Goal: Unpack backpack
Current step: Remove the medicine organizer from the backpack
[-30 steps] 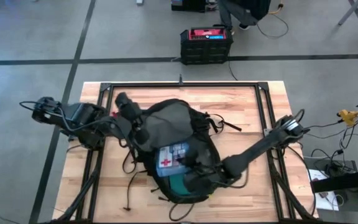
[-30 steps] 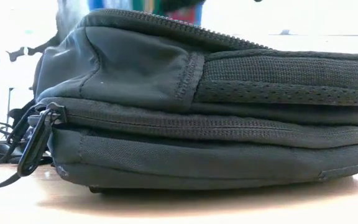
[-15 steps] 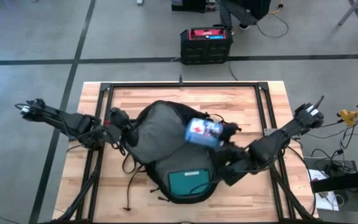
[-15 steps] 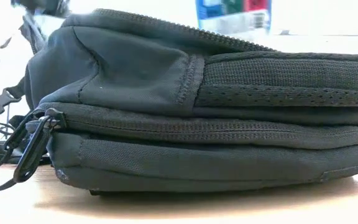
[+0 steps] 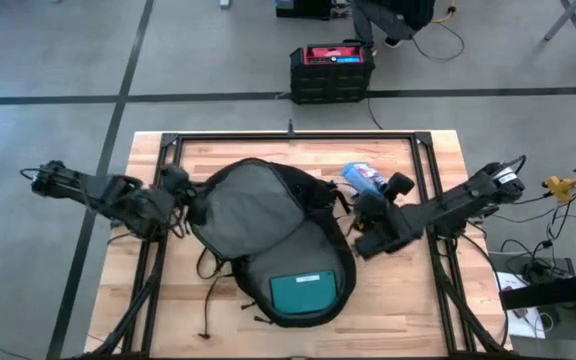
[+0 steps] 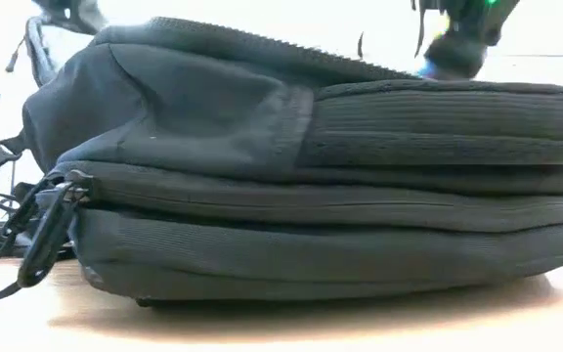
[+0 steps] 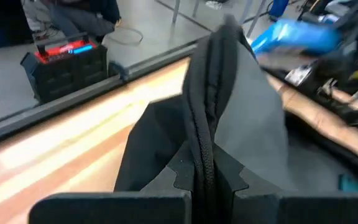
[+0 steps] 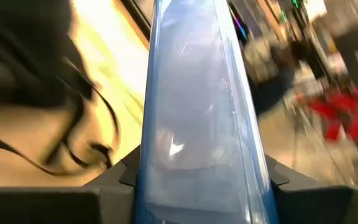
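Observation:
The black backpack [image 5: 268,235] lies flat on the wooden table, its flap turned back with the grey lining [image 5: 248,208] facing up. A teal item [image 5: 303,293] shows in its open mouth. My left gripper [image 5: 181,190] is shut on the flap's edge at the backpack's left. To the right of the backpack, my right gripper [image 5: 368,192] is shut on a blue see-through packet [image 5: 362,176], held above the table. The low view shows the backpack's side [image 6: 311,205] and the packet's tip [image 6: 436,65] behind it. My left gripper pinches the flap's zippered edge [image 7: 202,163] between its two fingers, coming from the table's left and slanting slightly down. The flap stands up from the backpack, and the rest of the backpack lies on the table. My right gripper pinches the blue packet's lower end [image 8: 194,167] between its two fingers, which lie on its flat faces. The packet juts out beyond the fingers toward the table's far edge, clear of the table and the backpack.
Black straps [image 5: 208,262] trail from the backpack over the near left of the table. A black metal frame [image 5: 293,137] runs along the table's edges. On the floor beyond the far edge stands a black crate with a red top [image 5: 331,70].
My right gripper has pulled the packet out of the backpack's mouth and carried it toward the table's right and far edges, rolling as it went. My left gripper has moved toward the left edge and down, drawing the flap wider open. The teal item now shows whole.

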`<action>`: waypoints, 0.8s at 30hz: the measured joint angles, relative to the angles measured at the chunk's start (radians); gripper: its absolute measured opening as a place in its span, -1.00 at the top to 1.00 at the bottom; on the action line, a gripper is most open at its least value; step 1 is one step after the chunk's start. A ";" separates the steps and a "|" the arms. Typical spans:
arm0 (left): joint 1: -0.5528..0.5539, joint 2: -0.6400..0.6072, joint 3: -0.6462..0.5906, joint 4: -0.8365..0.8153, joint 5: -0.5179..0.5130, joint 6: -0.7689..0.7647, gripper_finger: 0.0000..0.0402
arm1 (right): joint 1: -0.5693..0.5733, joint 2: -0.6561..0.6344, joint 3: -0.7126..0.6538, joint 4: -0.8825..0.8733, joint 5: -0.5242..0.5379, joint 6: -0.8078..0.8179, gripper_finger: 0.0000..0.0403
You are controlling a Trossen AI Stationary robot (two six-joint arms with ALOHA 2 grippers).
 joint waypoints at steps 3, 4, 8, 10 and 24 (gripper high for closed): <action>0.000 0.018 0.101 -0.038 -0.011 0.042 0.99 | -0.081 0.000 -0.095 0.047 -0.026 0.024 0.27; 0.000 0.027 0.126 -0.037 -0.016 0.057 0.99 | -0.106 0.000 -0.128 0.077 -0.030 0.023 0.25; 0.000 0.079 0.179 -0.036 -0.026 0.100 0.99 | -0.188 0.000 -0.245 0.230 -0.031 -0.016 0.23; 0.001 0.112 0.181 -0.034 -0.031 0.106 0.99 | -0.232 0.000 -0.294 0.309 -0.028 -0.044 0.23; 0.001 0.249 0.185 -0.031 -0.026 0.123 0.99 | -0.402 0.007 -0.408 0.481 -0.003 -0.116 -0.01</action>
